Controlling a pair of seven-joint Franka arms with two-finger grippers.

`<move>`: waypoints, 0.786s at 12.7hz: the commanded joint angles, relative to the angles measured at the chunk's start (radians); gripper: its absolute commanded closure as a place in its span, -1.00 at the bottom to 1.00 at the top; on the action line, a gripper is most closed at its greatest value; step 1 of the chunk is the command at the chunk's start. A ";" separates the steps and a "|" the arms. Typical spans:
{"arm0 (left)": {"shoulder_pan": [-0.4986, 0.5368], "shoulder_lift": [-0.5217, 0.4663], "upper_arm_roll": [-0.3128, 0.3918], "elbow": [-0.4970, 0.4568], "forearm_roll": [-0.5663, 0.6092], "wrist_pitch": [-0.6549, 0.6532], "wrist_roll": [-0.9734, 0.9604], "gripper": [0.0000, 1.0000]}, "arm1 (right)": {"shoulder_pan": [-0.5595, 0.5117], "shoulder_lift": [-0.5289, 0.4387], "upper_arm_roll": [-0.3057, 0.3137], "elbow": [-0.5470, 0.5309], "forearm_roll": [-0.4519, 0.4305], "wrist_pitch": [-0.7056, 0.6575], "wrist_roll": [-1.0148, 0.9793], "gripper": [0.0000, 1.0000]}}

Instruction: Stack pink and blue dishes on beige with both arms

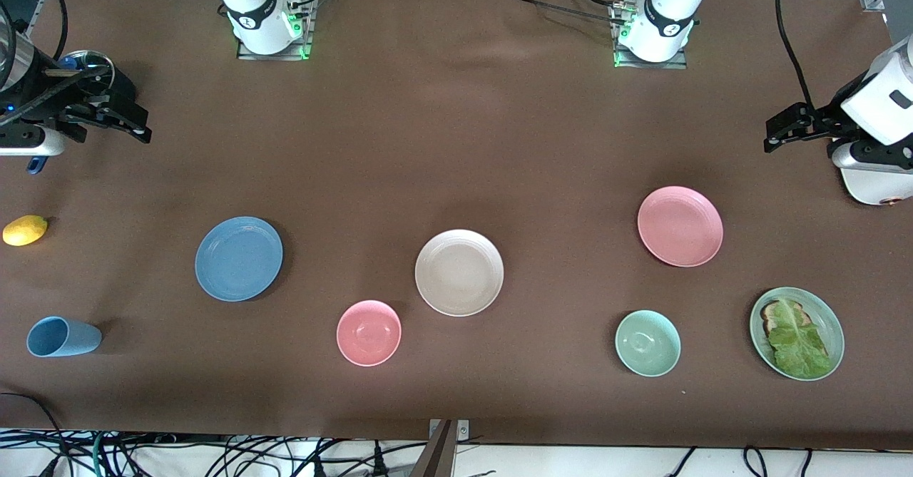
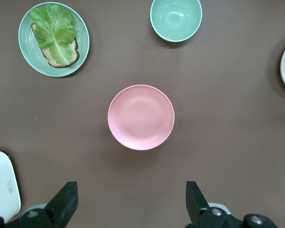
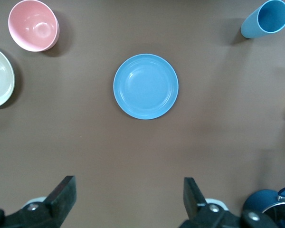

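Showing lemon (image 1: 25,230) (front and right wrist views)

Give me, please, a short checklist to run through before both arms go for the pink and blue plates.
1. Left claw open, holding nothing, up over the table toward the left arm's end: ok.
2. Right claw open, holding nothing, up over the right arm's end: ok.
3. Pink plate lying flat with nothing on it, apart from the green bowl: ok.
4. Blue plate lying flat with nothing on it: ok.
5. Beige plate bare, ready to take the stack: ok.
6. Pink bowl close beside the beige plate, nearer the front camera, not touching: ok, but mind it.
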 commanded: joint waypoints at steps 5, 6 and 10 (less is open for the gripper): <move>0.012 0.064 0.004 0.069 -0.020 -0.009 -0.001 -1.00 | 0.002 -0.003 0.002 0.014 0.005 -0.005 -0.001 -1.00; 0.024 0.068 0.004 0.069 -0.022 -0.011 -0.002 -1.00 | 0.002 -0.003 0.002 0.016 0.010 -0.011 -0.001 -1.00; 0.018 0.081 -0.002 0.074 -0.022 -0.015 -0.007 -1.00 | 0.002 0.000 0.001 0.017 0.010 -0.014 -0.003 -1.00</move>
